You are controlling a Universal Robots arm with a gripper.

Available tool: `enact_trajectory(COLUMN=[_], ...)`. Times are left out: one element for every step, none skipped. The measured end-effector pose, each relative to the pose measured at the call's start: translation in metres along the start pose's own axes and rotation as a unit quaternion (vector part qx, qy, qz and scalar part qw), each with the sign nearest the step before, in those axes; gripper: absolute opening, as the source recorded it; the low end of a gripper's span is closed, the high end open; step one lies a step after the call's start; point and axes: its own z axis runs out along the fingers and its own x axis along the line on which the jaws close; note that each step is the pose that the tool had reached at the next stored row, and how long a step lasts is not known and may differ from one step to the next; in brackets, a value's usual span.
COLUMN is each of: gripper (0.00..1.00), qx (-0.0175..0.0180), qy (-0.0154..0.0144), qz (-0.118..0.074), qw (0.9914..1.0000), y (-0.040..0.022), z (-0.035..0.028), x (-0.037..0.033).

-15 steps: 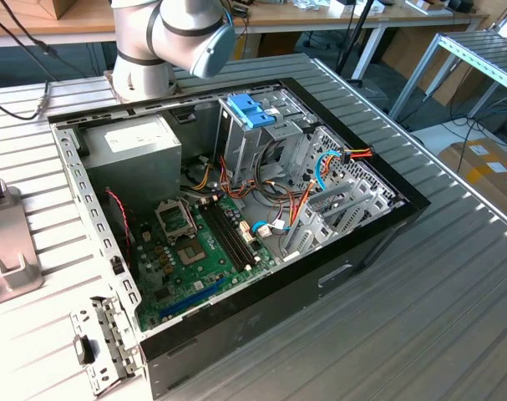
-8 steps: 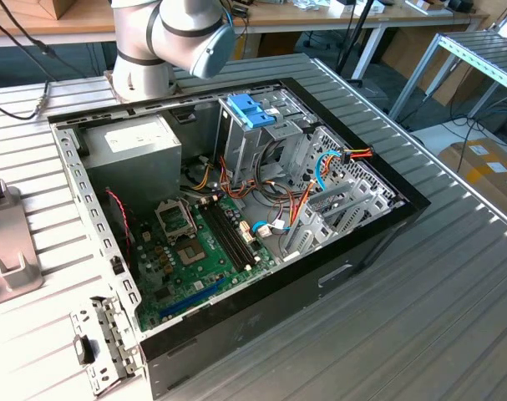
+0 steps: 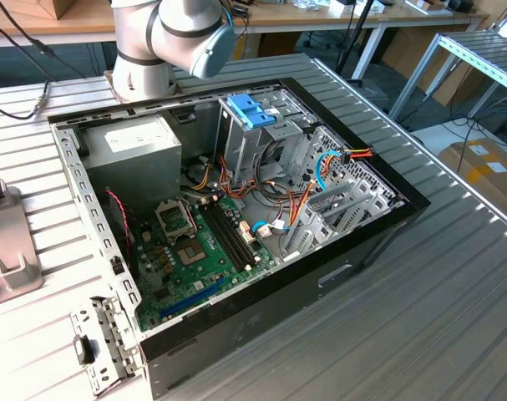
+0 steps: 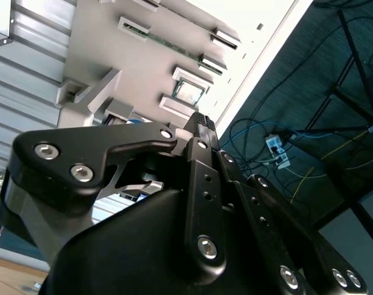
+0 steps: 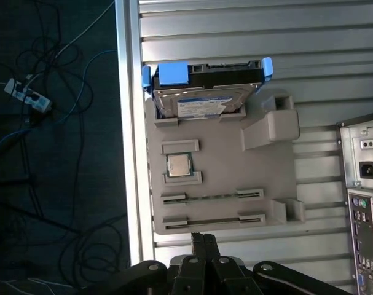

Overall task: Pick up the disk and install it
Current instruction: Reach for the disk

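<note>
While nothing is held, pincer (image 5: 204, 237): pressed together, poised above the counter (image 5: 235, 37).
Disk (image 5: 201, 101): propped in the grey holder (image 5: 266, 178), at the end farthest from the pincer.
Direction: in the first wrist view, straight ahead of the pincer, well apart.
Long axis: laid crosswise to that line.

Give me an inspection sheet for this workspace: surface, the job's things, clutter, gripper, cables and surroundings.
Surface: ribbed metal table, carrying an open computer case.
Job's things: disk lies in the grey tray, blue pieces on its sides, not gripped.
Clutter: processor chip in the same tray; loose metal bracket beside the case.
Gripper: gripper shut, holding nothing, apart from the disk.
Cables: orange, red and blue wires inside the case.
Surroundings: floor cables and a power strip beside the table.
</note>
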Motion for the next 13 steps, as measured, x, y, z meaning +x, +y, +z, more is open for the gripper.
enact_trajectory(gripper=[0.11,0.11,0.11,0.11,0.11,0.11,0.11,0.11,0.11,0.11,0.11,0.11,0.11], qx=[0.0,0.0,0.0,0.0,0.0,0.0,0.0,0.0,0.0,0.0,0.0,0.0,0.0], qy=[0.0,0.0,0.0,0.0,0.0,0.0,0.0,0.0,0.0,0.0,0.0,0.0001,0.0], qz=[0.0,0.0,0.0,0.0,0.0,0.0,0.0,0.0,0.0,0.0,0.0,0.0,0.0], qw=[1.0,1.0,1.0,1.0,1.0,1.0,1.0,1.0,1.0,1.0,1.0,1.0,1.0], y=[-0.0001,-0.0001,-0.0001,-0.0002,-0.0002,-0.0003,-0.0003,-0.0003,-0.0004,-0.0005,-0.0005,-0.0006,-0.0006], z=[0.0,0.0,0.0,0.0,0.0,0.0,0.0001,0.0,0.0001,0.0001,0.0,0.0001,0.0001], x=[0.0009,0.0017,0.0022,0.0029,0.0034,0.0041,0.0048,0.0056,0.0067,0.0073,0.0078,0.0085,0.0088])
